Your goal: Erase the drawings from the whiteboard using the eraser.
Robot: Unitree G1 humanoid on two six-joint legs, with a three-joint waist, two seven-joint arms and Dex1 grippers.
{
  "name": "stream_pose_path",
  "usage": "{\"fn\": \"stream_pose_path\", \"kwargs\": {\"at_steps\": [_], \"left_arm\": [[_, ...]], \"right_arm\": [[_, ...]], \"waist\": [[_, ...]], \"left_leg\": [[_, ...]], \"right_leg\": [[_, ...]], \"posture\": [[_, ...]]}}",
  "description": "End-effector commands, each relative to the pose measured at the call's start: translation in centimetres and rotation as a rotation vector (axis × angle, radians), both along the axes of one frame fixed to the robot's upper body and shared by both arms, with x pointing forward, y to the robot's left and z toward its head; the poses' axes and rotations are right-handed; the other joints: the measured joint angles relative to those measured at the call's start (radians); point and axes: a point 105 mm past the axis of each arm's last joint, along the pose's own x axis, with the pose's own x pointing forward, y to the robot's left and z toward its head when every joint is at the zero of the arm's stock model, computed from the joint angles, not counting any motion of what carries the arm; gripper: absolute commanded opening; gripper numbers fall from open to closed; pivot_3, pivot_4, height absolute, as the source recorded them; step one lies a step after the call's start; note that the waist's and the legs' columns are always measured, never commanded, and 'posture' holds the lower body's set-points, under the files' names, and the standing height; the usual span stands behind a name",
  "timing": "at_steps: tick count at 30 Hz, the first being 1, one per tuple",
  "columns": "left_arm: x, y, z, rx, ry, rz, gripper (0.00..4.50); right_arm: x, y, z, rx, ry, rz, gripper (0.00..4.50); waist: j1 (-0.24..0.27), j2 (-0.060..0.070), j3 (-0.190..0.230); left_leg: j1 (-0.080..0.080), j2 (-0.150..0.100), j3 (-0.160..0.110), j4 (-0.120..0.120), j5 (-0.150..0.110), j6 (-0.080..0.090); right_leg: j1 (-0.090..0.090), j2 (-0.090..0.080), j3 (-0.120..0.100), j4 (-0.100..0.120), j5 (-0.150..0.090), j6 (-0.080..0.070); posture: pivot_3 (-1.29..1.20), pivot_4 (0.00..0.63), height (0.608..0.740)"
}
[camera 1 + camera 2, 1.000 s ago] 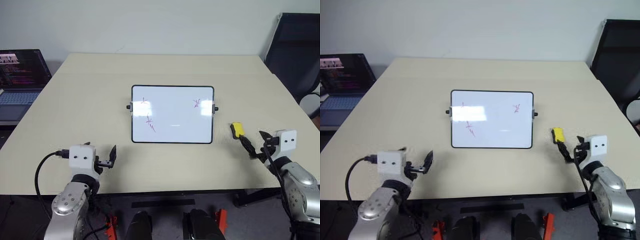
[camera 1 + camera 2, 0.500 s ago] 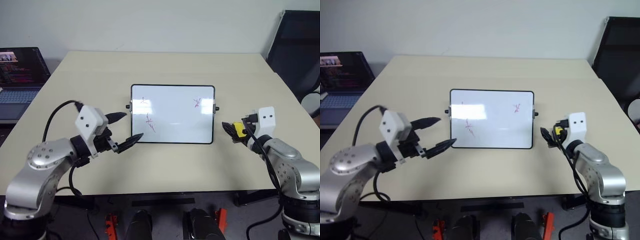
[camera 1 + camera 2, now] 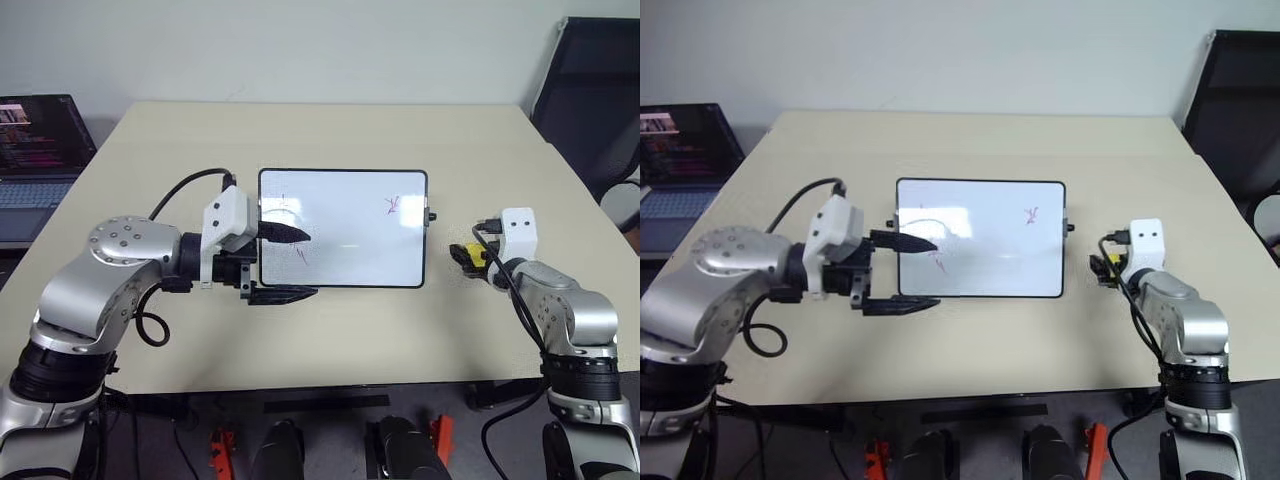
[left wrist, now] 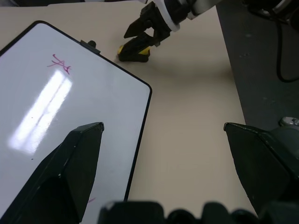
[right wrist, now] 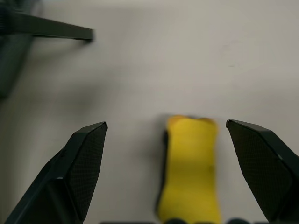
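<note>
Beige tabletop (image 3: 330, 335) carries the whiteboard (image 3: 350, 250) near its middle in the left eye view, glossy white inside a thin black frame, with the drawings (image 3: 392, 206) showing as thin pink-red scribbles: one near the board's upper right corner, another lower down toward its left side. The left gripper (image 3: 290, 264) points toward the robot's right at the board's left short edge, its two black fingers spread apart, one over the white surface and the other over the table just in front of the board's near edge; it holds nothing. The eraser (image 3: 473, 254), a small yellow block, lies on the table just to the right of the board and apart from it, and the right gripper (image 3: 466, 256) is at the eraser, its fingers mostly hidden by its own wrist. A laptop (image 3: 40, 150) stands off the table's far left corner, and a dark chair (image 3: 595, 100) stands at the far right. The right eye view gives the same layout, with the eraser (image 3: 1108, 262) tucked at the tip of the right arm. From the left wrist view, the left gripper's fingers (image 4: 70, 172) stand wide, one over the board's corner and the other over bare table, and beyond the board's knob the right gripper (image 4: 140, 39) straddles the yellow block. In the right wrist view, the right gripper's fingers (image 5: 79, 168) are spread wide with the eraser (image 5: 191, 168) lying lengthwise between them, nearer one finger, touching neither.
</note>
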Motion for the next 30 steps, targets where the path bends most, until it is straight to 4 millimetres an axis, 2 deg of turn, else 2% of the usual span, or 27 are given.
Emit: {"fn": "stream_pose_path", "kwargs": {"at_steps": [1,10,13,20,26,30], "left_arm": [[-0.1,-0.1,0.7,0.001,-0.04,-0.018,4.5],[0.0,0.3,0.5,-0.001,-0.042,0.004,4.5],[0.1,0.3,0.5,-0.006,-0.047,0.014,4.5],[0.2,0.5,0.3,-0.009,-0.048,0.028,4.5],[0.7,1.2,-0.3,-0.017,-0.036,0.124,4.5],[1.2,1.6,-1.0,-0.033,-0.039,0.242,4.5]], "right_arm": [[0.8,-0.7,1.3,-0.005,-0.071,-0.037,4.48],[1.5,-1.9,-0.8,0.008,-0.041,-0.084,4.48],[1.7,-2.4,-1.0,0.006,-0.042,-0.104,3.87],[1.8,-2.7,-1.0,0.009,-0.052,-0.113,1.37],[1.5,-1.5,-0.1,0.009,-0.092,-0.061,1.27],[0.3,1.8,2.9,-0.016,-0.219,0.111,1.27]], "waist": [[-0.001,0.0,0.0],[0.0,0.0,0.0],[0.0,0.0,0.0],[0.0,0.0,0.0],[-0.001,0.0,0.0],[0.0,0.001,0.001]], "left_leg": [[0.0,0.0,0.0,-0.001,0.0,0.0],[0.0,0.0,0.0,-0.001,0.0,0.0],[0.0,0.0,0.0,-0.001,0.0,0.0],[0.0,0.0,0.0,-0.001,0.0,0.0],[0.0,0.0,0.0,-0.001,0.0,0.0],[0.0,0.0,-0.001,-0.001,0.0,0.0]], "right_leg": [[0.0,0.0,0.0,0.0,0.0,0.0],[0.0,0.001,0.0,0.0,0.0,0.0],[0.0,0.001,0.0,0.0,0.0,0.0],[0.0,0.001,0.0,0.0,0.0,0.0],[0.0,0.001,0.0,0.001,0.0,0.0],[0.0,0.001,0.0,0.001,0.0,0.0]], "posture": [[0.0,0.15,0.74],[0.0,0.15,0.74],[0.0,0.15,0.74],[0.0,0.15,0.74],[0.0,0.15,0.74],[0.0,0.15,0.74]]}}
